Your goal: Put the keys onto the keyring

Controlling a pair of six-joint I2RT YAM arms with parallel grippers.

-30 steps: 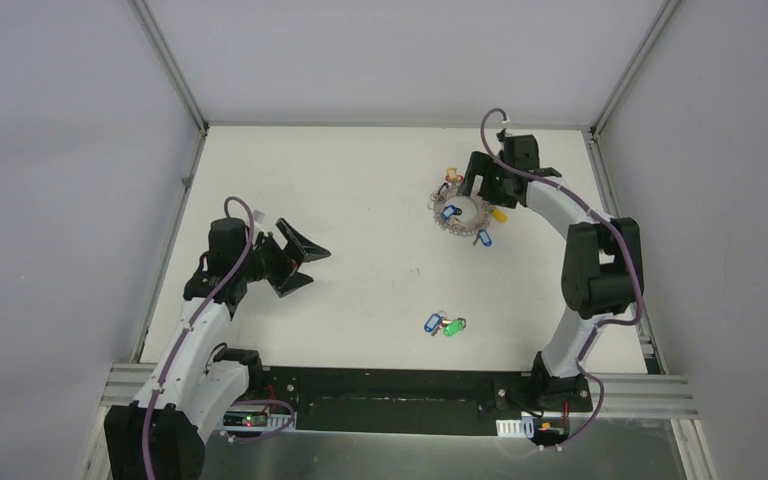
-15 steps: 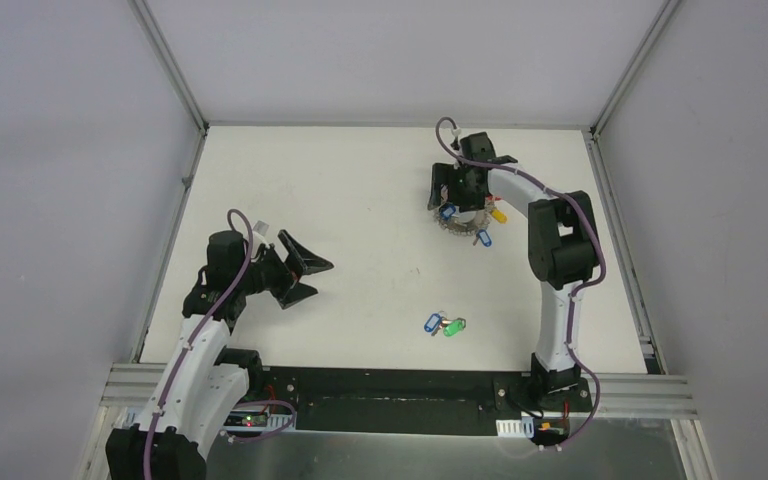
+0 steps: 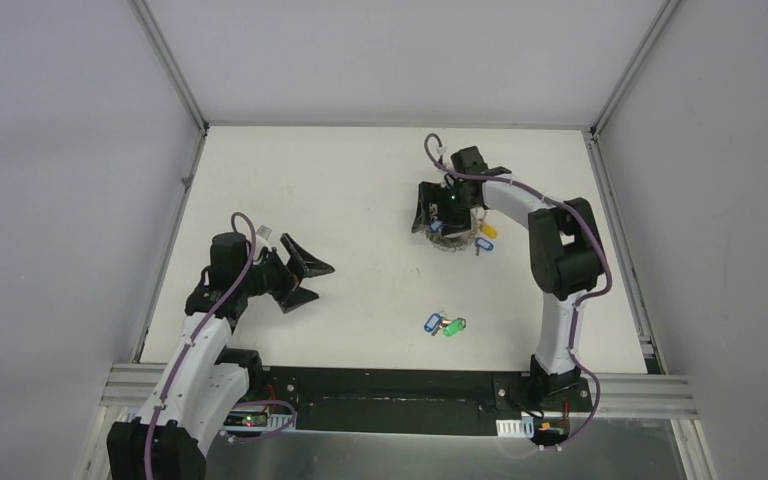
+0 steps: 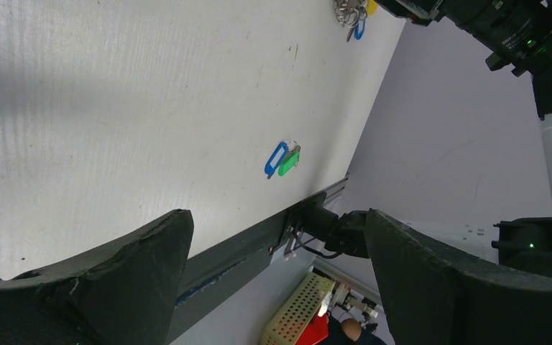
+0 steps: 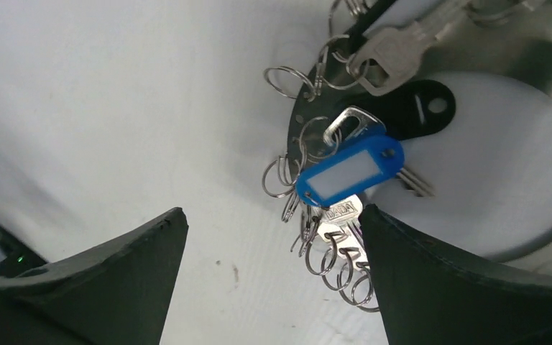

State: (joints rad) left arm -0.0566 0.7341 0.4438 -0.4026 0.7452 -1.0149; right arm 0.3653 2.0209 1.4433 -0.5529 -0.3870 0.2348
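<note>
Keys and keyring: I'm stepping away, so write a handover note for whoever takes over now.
Left gripper: open, empty, over the table on its left side.
Right gripper: open, empty, pointed down at the keyring, far right.
Keys: blue-tagged and green-tagged pair lying loose near the front edge.
Done: neither key is on the keyring yet.
Left: pick up both keys and thread them onto the keyring.

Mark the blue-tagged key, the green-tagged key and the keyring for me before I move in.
blue-tagged key (image 3: 431,323), top view, on its blue tag.
green-tagged key (image 3: 454,326), top view, on its green tag.
keyring (image 3: 453,247), top view, on the silvery near arc of the ring.
</note>
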